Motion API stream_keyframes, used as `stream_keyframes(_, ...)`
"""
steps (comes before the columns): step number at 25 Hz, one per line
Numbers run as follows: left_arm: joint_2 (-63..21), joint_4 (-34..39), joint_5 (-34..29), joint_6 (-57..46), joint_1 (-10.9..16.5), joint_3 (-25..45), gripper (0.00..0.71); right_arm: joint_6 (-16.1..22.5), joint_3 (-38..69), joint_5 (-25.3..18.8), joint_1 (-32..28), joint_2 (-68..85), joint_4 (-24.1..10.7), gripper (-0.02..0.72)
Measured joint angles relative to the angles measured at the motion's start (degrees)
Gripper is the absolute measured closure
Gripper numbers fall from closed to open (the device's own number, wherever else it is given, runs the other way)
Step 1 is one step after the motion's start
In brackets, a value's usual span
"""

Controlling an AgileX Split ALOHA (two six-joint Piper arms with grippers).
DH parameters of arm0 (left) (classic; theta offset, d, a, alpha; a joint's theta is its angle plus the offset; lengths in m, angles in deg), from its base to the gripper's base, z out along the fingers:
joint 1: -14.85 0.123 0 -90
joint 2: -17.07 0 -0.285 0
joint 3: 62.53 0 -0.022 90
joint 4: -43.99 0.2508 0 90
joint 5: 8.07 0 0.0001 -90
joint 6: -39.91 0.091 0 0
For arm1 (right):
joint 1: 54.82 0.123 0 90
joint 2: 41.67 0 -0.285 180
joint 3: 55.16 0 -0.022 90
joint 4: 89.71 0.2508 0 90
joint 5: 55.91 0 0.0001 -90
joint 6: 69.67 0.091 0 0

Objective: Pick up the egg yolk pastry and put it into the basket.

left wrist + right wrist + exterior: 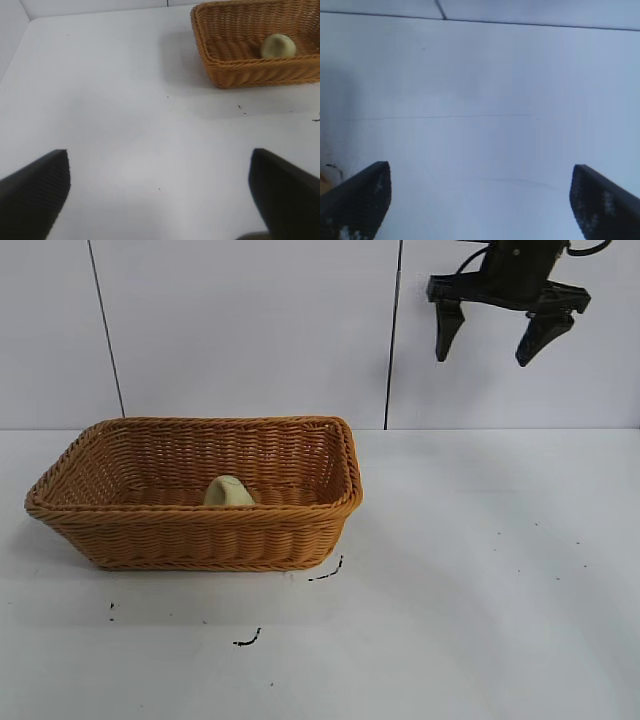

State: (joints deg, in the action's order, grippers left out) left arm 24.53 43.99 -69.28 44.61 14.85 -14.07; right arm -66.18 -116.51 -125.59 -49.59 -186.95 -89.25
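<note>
White table [480, 570] nearest, marked with small black scuffs. Farther left, large orange-tan woven wicker basket [200, 540], holding small pale yellow-cream round pastry [229, 492] tilted against the near wall. Far right, black right gripper [495, 335] raised, fingers spread wide, empty. Left gripper [159, 192] also spread wide over bare table.

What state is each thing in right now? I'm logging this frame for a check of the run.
egg yolk pastry: inside the basket, leaning tilted against its front wall, free of any gripper.
basket: upright on the table, holding only the pastry.
right gripper: open, empty, raised high above the table, off to the basket's right.
left gripper: open, empty, over bare table, away from the basket.
</note>
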Motion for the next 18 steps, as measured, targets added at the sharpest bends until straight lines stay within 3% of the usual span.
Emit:
stream_keyframes(7,0.00,0.00,0.00,0.00,0.00,0.00,0.014,-0.55,8.55,0.17,-2.23,5.15,0.10,0.008)
stream_keyframes(18,0.00,0.00,0.00,0.00,0.00,0.00,0.014,-0.81,51.32,0.22,-2.39,38.66,-0.81,0.008)
